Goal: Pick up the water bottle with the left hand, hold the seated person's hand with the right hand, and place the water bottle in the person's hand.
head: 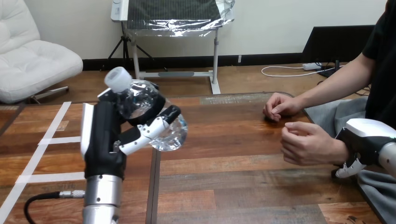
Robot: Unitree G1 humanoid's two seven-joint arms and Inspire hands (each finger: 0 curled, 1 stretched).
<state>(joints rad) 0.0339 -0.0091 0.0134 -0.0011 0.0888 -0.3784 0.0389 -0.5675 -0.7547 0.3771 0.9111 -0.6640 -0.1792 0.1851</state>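
The left hand point(105, 140) has the bottle point(144, 105) up off the table point(233, 158), over its left half. Its fingers point(144, 134) are wrapped round the clear body from the front, the palm on the left. The bottle leans, cap point(117, 78) tipped up and away to the left, base swung toward the person. I'd say that's simply how the wrist carries it, and it puts the base first for the handover.

Over on the right, the person's near hand point(306, 142) hangs above the table edge, loosely curled, not opened to receive anything. Their far hand point(279, 106) rests on the wood, curled too. The right hand point(369, 137) sits right against the near hand's wrist, on the outer side — touching, it looks like, and placed there to steady the arm. Whether it has actually closed round that wrist I can't tell; the wrist hides the contact.

So pickup done, support hand in place, delivery not yet made — bottle and waiting hand are well apart. The bottle must cross to the right, and that curled hand needs to open.
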